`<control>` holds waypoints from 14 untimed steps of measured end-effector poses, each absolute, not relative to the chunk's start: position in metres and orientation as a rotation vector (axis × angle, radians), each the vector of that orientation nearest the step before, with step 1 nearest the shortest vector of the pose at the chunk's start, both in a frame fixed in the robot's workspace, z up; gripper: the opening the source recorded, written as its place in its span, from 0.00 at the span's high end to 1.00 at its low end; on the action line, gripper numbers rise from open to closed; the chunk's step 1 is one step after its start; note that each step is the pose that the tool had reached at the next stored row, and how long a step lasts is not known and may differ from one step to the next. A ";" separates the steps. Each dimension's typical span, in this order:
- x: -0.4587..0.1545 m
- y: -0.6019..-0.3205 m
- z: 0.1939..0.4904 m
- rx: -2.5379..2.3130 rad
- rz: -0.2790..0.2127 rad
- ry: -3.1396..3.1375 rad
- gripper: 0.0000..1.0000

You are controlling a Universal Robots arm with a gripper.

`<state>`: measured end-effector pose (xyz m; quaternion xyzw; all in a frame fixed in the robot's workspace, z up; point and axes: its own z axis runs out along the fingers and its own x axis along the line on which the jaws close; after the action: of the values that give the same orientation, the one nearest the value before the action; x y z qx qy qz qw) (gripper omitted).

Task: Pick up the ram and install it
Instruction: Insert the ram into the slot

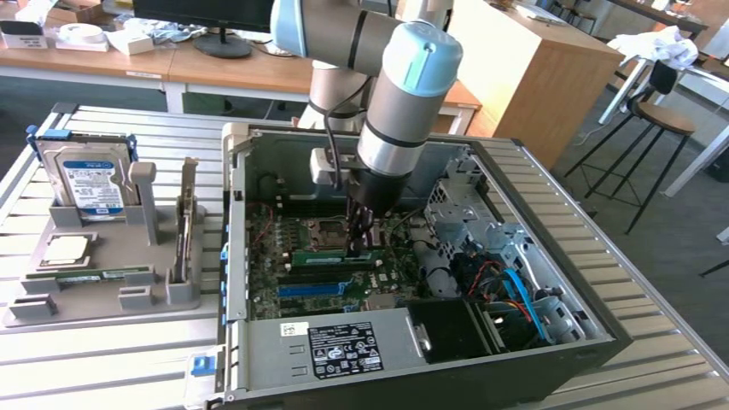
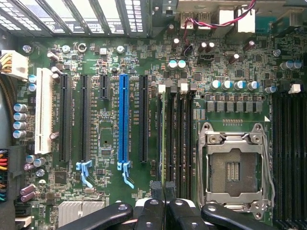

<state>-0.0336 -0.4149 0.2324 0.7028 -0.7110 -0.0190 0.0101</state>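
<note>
The gripper (image 1: pixel 364 246) is pinched shut on the ram (image 1: pixel 324 254), low in the case (image 1: pixel 234 213), just on the near side of the processor socket (image 1: pixel 324 229). If it's skewed over the memory slots (image 2: pixel 175 143), pushing down could bend the stick.

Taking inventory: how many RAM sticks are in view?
2. One ram lies in the grey holder beside the case; the other stands on the motherboard under the hand. Others may be hidden.
</note>
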 end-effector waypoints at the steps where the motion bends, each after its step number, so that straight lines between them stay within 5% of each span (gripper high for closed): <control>1: -0.034 -0.415 0.232 2.194 -0.059 -2.219 0.89; 14: -0.034 -0.415 0.230 2.194 -0.059 -2.219 0.89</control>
<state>-0.0335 -0.4149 0.2301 0.7029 -0.7110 -0.0190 0.0101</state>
